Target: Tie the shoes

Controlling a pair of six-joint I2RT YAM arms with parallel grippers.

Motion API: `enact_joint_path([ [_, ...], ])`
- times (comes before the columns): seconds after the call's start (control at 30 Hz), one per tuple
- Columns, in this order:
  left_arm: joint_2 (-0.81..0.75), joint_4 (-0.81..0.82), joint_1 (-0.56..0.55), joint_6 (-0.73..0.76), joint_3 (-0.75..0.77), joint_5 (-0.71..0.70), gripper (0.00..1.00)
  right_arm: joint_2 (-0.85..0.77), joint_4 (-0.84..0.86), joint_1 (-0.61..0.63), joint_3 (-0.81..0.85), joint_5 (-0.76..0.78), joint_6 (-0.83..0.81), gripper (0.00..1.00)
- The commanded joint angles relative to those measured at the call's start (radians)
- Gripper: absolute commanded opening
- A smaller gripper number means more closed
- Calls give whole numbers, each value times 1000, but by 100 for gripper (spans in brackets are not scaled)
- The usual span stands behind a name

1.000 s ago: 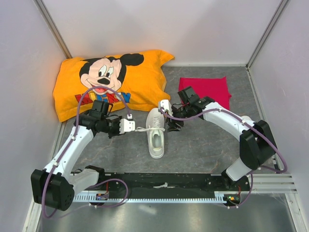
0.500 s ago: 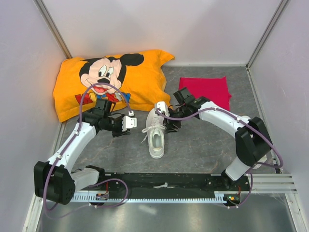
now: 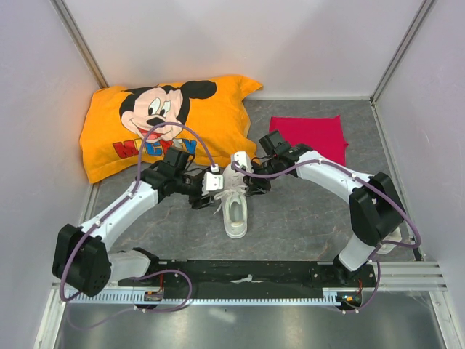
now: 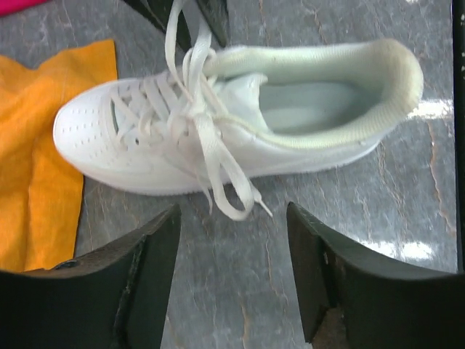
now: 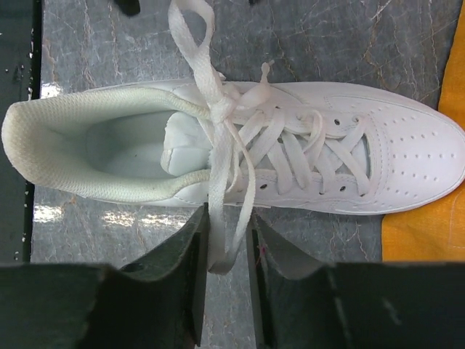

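- The right gripper (image 5: 227,225) has its fingers squeezed nearly together on a lace (image 5: 218,167). The lace drops from the knot straight into the narrow slot between them.
- The left gripper (image 4: 232,225) is spread wide with nothing in it. The other loop (image 4: 218,163) hangs in the air beside the shoe, just short of that gap, not between the fingers.
- The shoe (image 3: 235,200) sits between the two grippers, about mid-table. It's upright on its sole, with the toe pointing to the far side and the heel toward the arm bases.
- The toe is right at the edge of the orange pillow (image 3: 145,123); can't tell if they actually touch.
- A red cloth (image 3: 309,134) lies flat further back on the right, well apart from the shoe.
- Room-wise, there's bare grey table on both sides of the shoe, and between the heel and the black rail (image 3: 247,273) at the near edge.
- The walls (image 3: 29,109) close in on the left, right and back, and the pillow fills the far-left corner.
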Motion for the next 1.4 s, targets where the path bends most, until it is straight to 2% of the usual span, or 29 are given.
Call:
enact_joint_path([
  [0.0, 47, 154, -38, -111, 8, -10, 68, -11, 19, 0, 38, -13, 6, 31],
  [0.1, 89, 174, -49, -126, 27, -27, 65, -19, 19, 0, 35, -4, 8, 24],
  [0.2, 112, 173, -53, -125, 35, -35, 58, -23, 19, 1, 32, 10, 14, 16],
  [0.3, 112, 174, -55, -120, 35, -44, 38, -34, 20, 0, 24, 21, 15, 3],
  [0.33, 107, 173, -54, -121, 33, -59, 24, -37, 20, 1, 18, 32, 17, 0],
  [0.43, 71, 171, -44, -118, 24, -96, 4, -54, 20, 0, 8, 55, 21, 0],
  [0.47, 60, 170, -38, -111, 16, -101, 2, -59, 22, -3, 4, 59, 24, 0],
  [0.77, -26, 139, 37, -108, 24, -130, 1, -102, 25, -36, -37, 107, 38, 0],
  [1.37, -34, 165, 92, -122, 21, -133, 2, -146, 17, -74, -103, 144, 11, 0],
])
